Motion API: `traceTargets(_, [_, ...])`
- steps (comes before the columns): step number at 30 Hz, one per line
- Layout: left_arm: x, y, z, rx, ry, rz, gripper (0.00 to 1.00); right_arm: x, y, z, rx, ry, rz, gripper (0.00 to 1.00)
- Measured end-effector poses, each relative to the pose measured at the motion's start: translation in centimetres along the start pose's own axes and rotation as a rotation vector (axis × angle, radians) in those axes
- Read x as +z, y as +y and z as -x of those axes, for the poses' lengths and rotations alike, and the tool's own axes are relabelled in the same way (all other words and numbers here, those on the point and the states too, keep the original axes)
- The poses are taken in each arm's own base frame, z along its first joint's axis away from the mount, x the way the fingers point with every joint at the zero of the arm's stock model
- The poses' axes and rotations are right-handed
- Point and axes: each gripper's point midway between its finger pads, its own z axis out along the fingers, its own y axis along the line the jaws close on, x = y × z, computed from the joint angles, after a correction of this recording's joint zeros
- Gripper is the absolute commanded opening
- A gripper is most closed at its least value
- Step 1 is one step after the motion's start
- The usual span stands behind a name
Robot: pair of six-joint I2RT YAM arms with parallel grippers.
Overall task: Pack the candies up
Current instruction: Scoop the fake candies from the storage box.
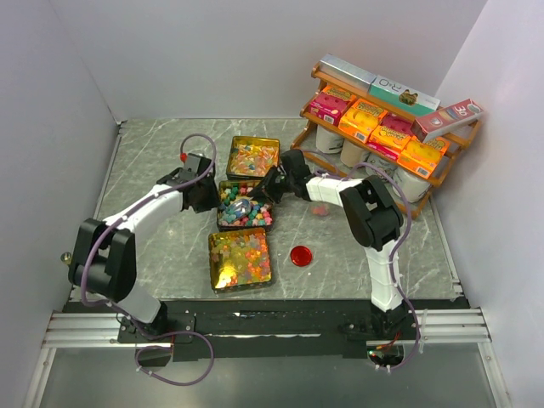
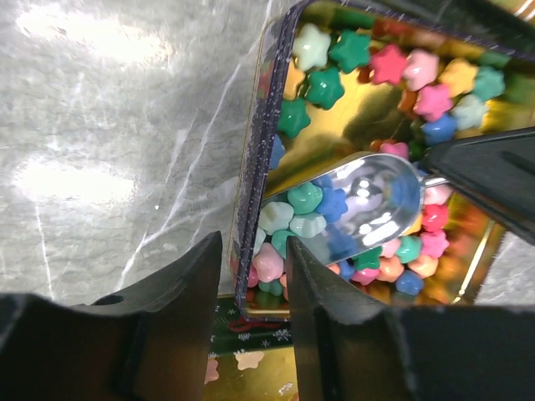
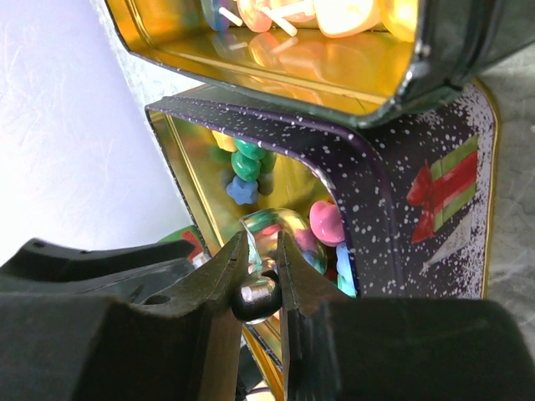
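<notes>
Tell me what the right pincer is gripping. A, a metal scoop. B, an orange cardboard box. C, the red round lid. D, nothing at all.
A: the right pincer is clamped on the handle of a metal scoop, whose bowl sits among the star candies in the middle tin.

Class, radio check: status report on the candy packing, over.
Left gripper open, astride middle tin wall. Right gripper shut on scoop, bowl among candies. Red lid lies apart.
</notes>
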Motion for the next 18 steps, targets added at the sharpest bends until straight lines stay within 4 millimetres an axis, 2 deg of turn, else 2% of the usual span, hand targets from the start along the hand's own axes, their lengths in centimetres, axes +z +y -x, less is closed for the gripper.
traceTargets(7, [-1.6, -0.2, 1.3, -0.009, -0.062, -0.011, 0.45, -0.5, -0.1, 0.3, 0.027, -0.007, -0.017, 0.0])
traceTargets(18, [-1.9, 0.1, 1.7, -0.014, -0.08, 0.005, 0.45, -2.2, 0.2, 0.9, 0.024, -0.056, 0.005, 0.0])
